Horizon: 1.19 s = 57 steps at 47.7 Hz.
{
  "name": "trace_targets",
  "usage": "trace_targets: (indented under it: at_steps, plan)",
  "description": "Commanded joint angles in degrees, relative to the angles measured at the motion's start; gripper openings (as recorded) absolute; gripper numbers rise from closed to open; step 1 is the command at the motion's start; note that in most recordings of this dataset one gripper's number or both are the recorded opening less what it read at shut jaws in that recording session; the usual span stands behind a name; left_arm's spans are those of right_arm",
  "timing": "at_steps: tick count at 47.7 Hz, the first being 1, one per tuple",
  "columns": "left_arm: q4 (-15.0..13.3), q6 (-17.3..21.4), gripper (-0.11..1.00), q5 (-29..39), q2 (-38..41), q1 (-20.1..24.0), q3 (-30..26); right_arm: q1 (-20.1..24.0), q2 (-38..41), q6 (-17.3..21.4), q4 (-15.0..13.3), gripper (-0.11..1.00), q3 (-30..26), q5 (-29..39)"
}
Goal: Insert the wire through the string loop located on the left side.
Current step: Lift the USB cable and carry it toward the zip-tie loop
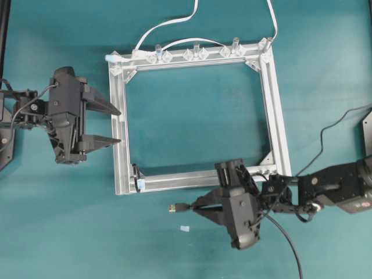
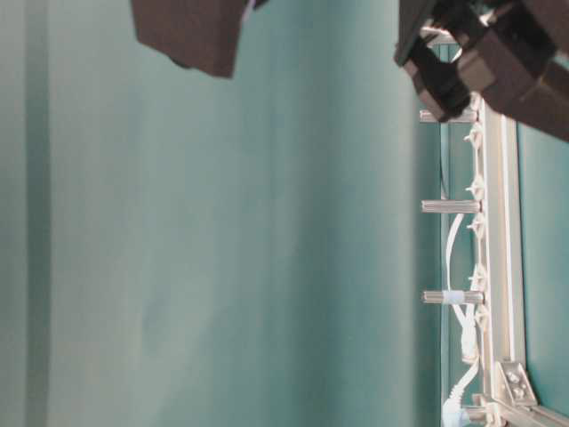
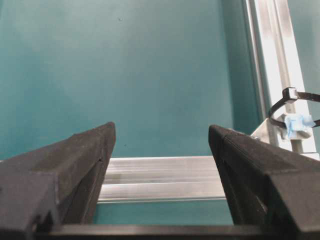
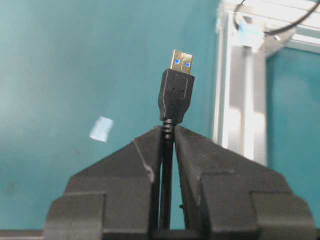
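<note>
Jaws wide apart, the left gripper (image 1: 115, 124) sits just outside the left rail of the aluminium frame (image 1: 273, 104), holding nothing; its wrist view looks between its spread fingers (image 3: 75, 165) onto that rail.

Toward the near end of the same rail, at the frame's lower-left corner, stands the string loop (image 1: 138, 177), a thin dark tie arching off the metal with a pale blue tab at its foot. In the left wrist view the string loop (image 3: 290, 102) lies to the right of the open fingers, off to the side and not between them.

Right of that corner and just outside the frame's bottom rail, the right gripper (image 1: 197, 208) is clamped on the wire (image 1: 279, 224) a little behind its plug. The plug's gold tip (image 1: 172, 207) points left, so the wire's free end runs roughly parallel with the bottom rail. In the right wrist view the wire (image 4: 176, 95) sticks straight out of the pinched fingers, and the loop corner sits ahead and to the right of it.

The right arm carries the wire. As I judge it, the plug must travel leftward and in toward the corner, aligned with the loop's opening, which is small.
</note>
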Motion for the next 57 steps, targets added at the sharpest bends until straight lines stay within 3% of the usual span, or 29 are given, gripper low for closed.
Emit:
trace_targets:
  at_steps: [1,23,57]
  plan:
    - [0.0,-0.4,0.77,-0.2,-0.4,-0.3,-1.2,-1.5,-2.2,0.0,-1.4,0.10,-0.4,0.8]
    - [0.0,-0.4,0.77,1.0,-0.2,-0.4,-1.2,-6.7,-4.0,0.0,-9.0,0.10,-1.0,6.2]
    - [0.0,-0.4,0.77,1.5,-0.1,-0.4,-1.3,-9.4,-4.1,-0.1,-12.0,0.10,-0.9,7.0]
